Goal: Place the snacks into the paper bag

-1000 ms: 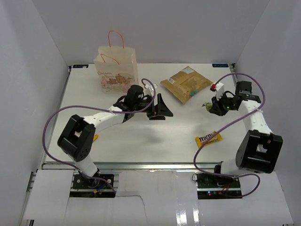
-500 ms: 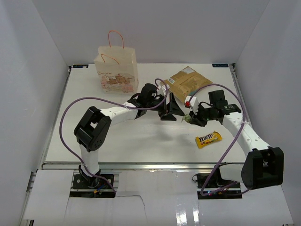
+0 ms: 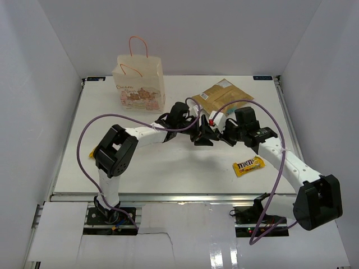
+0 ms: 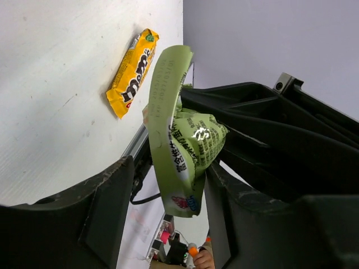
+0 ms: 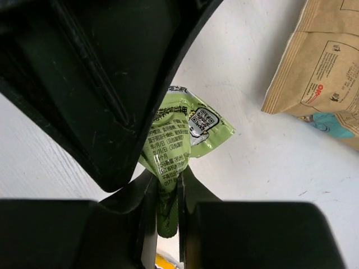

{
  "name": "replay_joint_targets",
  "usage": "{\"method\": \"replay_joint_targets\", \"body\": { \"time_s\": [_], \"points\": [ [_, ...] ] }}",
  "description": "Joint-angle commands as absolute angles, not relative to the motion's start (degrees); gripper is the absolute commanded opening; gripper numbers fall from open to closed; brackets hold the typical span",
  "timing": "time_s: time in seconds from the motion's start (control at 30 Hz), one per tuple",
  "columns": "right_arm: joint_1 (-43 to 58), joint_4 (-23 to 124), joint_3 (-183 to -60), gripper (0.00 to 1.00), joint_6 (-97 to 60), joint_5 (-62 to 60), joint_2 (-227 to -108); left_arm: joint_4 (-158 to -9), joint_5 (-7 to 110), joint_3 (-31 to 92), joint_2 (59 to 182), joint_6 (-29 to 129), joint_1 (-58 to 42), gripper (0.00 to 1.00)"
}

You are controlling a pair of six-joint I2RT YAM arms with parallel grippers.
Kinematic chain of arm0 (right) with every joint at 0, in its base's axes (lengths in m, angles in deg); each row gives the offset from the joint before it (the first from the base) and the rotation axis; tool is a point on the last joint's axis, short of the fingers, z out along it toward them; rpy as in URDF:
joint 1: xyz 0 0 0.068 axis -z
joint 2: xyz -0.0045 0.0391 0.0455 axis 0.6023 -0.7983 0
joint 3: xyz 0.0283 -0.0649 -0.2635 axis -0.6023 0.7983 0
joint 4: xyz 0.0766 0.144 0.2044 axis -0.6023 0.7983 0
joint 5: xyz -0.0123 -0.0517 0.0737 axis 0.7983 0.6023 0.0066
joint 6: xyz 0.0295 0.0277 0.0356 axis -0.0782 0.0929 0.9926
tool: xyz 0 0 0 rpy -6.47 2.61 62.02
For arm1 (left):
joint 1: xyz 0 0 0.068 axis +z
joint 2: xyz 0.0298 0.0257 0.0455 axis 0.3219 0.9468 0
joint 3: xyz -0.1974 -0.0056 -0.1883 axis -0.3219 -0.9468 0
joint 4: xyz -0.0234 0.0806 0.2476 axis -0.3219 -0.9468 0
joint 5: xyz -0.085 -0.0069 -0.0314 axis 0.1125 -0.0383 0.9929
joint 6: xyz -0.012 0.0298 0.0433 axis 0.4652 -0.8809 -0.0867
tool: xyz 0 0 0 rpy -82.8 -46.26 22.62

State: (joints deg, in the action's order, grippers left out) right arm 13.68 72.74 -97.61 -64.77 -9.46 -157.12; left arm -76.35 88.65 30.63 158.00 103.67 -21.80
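My right gripper [image 5: 167,188] is shut on the lower end of a small green packet [image 5: 185,131] and holds it above the table's middle. In the left wrist view the green packet [image 4: 179,140] hangs between the wide-open fingers of my left gripper [image 4: 168,188]. The two grippers meet tip to tip in the top view, left gripper [image 3: 203,133] and right gripper [image 3: 219,133]. The cream paper bag [image 3: 139,84] stands upright at the back left. The yellow M&M's packet [image 3: 248,165] lies front right. The tan pouch [image 3: 221,95] lies behind the grippers.
A small yellow-orange packet [image 3: 92,152] lies beside the left arm's elbow. White walls enclose the table on three sides. The tan pouch [image 5: 325,61] lies close to the right gripper's far side. The M&M's packet [image 4: 133,73] shows below the left gripper.
My right arm has swung left carrying the green packet. My left gripper moved right to meet it, and the packet now sits between the left fingers.
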Motion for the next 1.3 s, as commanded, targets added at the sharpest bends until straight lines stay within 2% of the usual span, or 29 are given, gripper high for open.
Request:
{"method": "replay_joint_targets", "body": {
  "time_s": [0.0, 0.23, 0.5, 0.63, 0.9, 0.97, 1.03, 1.1, 1.27],
  "points": [
    [12.08, 67.07, -96.42, 0.08, -63.56, -9.64, -153.13, -75.39, 86.95, 31.82, 157.38, 105.09, -22.18, 0.61],
    [10.84, 67.06, -91.94, 0.08, -66.99, -15.26, -149.09, -75.04, 87.21, 32.25, 157.47, 104.83, -21.74, 0.63],
    [10.75, 72.34, -90.27, 0.08, -77.52, -19.14, -148.20, -74.95, 93.18, 30.85, 157.29, 100.09, -21.83, 0.62],
    [10.84, 73.13, -90.36, 0.08, -81.13, -19.93, -148.12, -74.86, 93.54, 29.97, 155.89, 99.73, -21.74, 0.59],
    [10.84, 73.92, -88.42, 0.11, -93.44, -25.29, -147.76, -73.72, 98.28, 27.69, 155.01, 99.30, -22.26, 0.37],
    [10.75, 73.57, -88.51, 0.12, -95.03, -26.43, -147.77, -73.63, 99.07, 27.25, 154.92, 98.95, -22.62, 0.20],
    [10.58, 73.13, -88.95, 0.13, -95.20, -26.69, -148.12, -73.45, 99.34, 26.63, 154.66, 98.86, -22.79, 0.08],
    [10.40, 73.22, -89.65, 0.17, -95.47, -26.87, -148.12, -73.45, 99.25, 25.85, 154.31, 98.16, -22.97, 0.03],
    [10.40, 72.87, -90.79, 0.53, -91.01, -25.12, -146.81, -74.15, 96.10, 23.73, 150.79, 94.04, -22.53, 0.00]
  ]
}}
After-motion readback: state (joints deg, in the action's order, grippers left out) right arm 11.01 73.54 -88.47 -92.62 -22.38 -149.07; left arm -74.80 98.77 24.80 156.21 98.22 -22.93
